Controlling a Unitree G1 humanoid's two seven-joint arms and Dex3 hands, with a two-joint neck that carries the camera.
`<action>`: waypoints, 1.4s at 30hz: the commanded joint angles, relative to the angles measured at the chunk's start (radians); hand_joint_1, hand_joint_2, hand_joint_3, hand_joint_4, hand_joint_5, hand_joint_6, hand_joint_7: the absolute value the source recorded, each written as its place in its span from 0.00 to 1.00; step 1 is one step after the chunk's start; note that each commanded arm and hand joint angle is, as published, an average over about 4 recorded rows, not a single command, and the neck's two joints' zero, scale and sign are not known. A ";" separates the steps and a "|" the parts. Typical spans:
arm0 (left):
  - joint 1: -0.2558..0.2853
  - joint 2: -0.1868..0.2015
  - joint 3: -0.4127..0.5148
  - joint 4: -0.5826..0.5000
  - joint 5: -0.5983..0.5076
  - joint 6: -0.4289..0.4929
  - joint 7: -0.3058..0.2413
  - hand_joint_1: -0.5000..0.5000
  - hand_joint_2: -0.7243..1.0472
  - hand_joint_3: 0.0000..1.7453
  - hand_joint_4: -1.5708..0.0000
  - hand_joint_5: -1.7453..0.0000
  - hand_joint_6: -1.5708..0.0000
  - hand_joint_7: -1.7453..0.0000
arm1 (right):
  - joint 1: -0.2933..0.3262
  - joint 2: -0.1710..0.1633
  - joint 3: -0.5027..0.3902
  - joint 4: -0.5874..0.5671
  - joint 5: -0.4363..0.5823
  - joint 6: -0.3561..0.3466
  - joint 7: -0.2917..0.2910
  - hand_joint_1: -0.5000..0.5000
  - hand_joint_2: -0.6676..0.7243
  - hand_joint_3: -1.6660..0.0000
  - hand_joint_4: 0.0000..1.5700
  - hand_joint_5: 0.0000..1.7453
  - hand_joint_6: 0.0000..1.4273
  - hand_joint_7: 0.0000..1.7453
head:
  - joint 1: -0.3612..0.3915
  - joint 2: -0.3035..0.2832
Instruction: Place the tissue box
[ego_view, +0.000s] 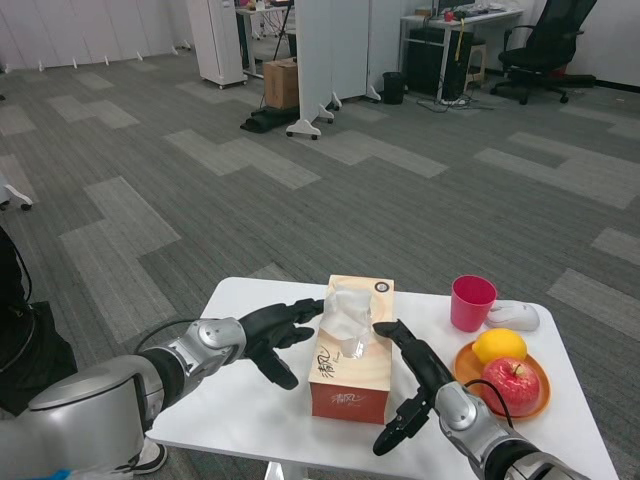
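I'm looking out over a large open-plan office: grey patterned carpet tiles (300, 190), a black swivel office chair (545, 45), a cluttered white desk (455, 20), white rolling partition panels (325, 55) and a tall white cabinet (218, 38).

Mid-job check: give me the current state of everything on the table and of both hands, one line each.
Brown cardboard tissue box: upright on the white table, white tissue sticking out the top.
Left hand: fingers spread at the box's left side; contact unclear.
Right hand: fingers spread at the box's right side; contact unclear.
Pink plastic cup: upright.
Orange plate: holds a yellow lemon and a red apple.
White computer mouse: lying behind the plate.
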 joint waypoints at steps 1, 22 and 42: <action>-0.019 0.008 0.006 0.013 -0.006 -0.002 0.004 1.00 0.95 0.05 0.90 0.88 1.00 1.00 | -0.016 -0.004 -0.002 0.001 0.001 -0.001 -0.001 0.46 0.64 0.95 0.00 0.11 0.00 0.32 | -0.001 0.000; 0.115 0.080 0.258 -0.166 0.007 -0.049 -0.023 1.00 0.95 0.05 0.96 0.88 1.00 1.00 | 0.130 -0.060 -0.142 -0.279 0.004 -0.012 0.025 0.46 0.59 0.95 0.00 0.11 0.00 0.32 | -0.012 0.011; 0.241 0.117 0.505 -0.374 0.039 -0.133 -0.023 1.00 0.95 0.05 1.00 0.88 1.00 1.00 | 0.236 -0.103 -0.302 -0.577 0.040 -0.012 0.051 0.46 0.59 0.95 0.00 0.11 0.00 0.20 | -0.014 0.026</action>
